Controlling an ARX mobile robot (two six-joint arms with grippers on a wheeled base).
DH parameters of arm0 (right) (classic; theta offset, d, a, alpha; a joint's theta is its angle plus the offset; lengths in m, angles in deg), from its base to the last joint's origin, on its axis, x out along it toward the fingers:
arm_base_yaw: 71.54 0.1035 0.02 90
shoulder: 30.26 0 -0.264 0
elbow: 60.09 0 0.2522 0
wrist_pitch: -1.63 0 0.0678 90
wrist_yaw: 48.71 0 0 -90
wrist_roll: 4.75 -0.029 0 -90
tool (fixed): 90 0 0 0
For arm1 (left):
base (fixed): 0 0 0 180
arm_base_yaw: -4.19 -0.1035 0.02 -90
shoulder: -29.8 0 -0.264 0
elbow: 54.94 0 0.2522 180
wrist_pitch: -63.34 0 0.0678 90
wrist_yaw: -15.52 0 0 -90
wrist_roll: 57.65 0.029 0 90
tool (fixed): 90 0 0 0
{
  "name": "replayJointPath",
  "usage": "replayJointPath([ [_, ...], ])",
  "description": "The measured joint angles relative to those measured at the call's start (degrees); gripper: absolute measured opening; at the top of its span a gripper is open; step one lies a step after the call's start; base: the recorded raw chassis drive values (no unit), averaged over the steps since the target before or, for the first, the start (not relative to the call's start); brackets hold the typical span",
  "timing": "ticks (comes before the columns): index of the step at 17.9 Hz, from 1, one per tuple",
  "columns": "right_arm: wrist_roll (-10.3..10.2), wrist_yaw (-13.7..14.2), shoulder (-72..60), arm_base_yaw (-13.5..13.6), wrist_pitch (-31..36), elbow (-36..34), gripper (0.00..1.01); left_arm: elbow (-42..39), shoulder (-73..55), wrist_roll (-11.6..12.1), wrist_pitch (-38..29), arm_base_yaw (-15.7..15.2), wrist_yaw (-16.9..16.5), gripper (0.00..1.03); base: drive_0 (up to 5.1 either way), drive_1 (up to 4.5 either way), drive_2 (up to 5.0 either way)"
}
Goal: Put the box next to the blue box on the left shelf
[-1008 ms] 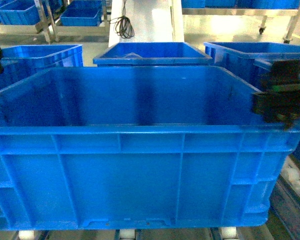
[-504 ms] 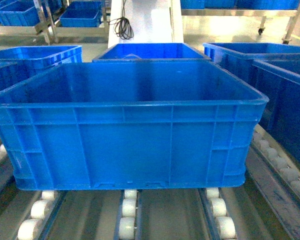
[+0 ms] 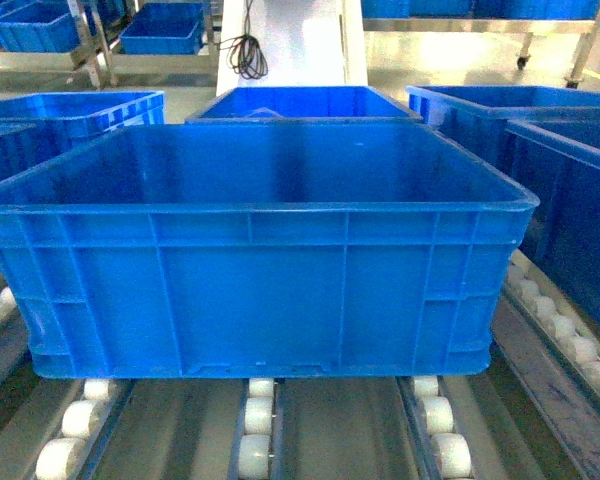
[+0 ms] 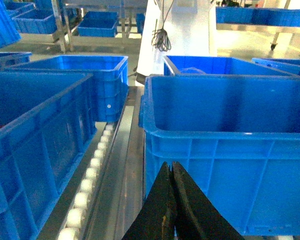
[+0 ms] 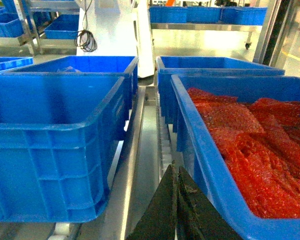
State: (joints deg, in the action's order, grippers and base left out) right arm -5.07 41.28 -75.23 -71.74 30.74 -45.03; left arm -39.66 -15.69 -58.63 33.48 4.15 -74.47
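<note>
Both grippers have let go. Left gripper shows at 6 o'clock of its wrist view with the black fingers pressed together, holding nothing; its tips stand short of the box, apart from the near wall. Right gripper shows at 6 o'clock of its wrist view in the same closed, empty state, in the gap between the box at 9 o'clock and a crate of red material at 3 o'clock.

Change against the earlier head pictures: one second ago a black gripper sat at the box rim at 3 o'clock and the box filled the frame. Half a second ago both grippers were out of the head view, and the box sat lower and farther off. It has not shifted since.

Box now rests flat on the white rollers of the shelf. A blue neighbour crate stands at 9 o'clock, near but apart, a roller rail between them.

Judgement: the box is released and set beside the neighbour crate, so placement appears complete. Remaining work is likely arm retraction only. Risk: the box may creep on the rollers.
</note>
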Motion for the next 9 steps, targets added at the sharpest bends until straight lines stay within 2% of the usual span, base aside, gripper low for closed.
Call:
replayJointPath([
  [3,0.0,0.0,9.0,0.2,-7.7,-0.5,0.02,-0.6,8.8,0.0,8.0,0.0,0.0,0.01,0.0,0.0,0.0],
  [5,0.0,0.0,12.6,0.2,-11.1,-0.5,0.02,-0.6,12.3,0.0,11.0,0.0,0.0,0.01,0.0,0.0,0.0],
  [9,0.0,0.0,15.3,0.2,-13.8,-0.5,0.02,-0.6,15.4,0.0,14.1,0.0,0.0,0.01,0.0,0.0,0.0],
])
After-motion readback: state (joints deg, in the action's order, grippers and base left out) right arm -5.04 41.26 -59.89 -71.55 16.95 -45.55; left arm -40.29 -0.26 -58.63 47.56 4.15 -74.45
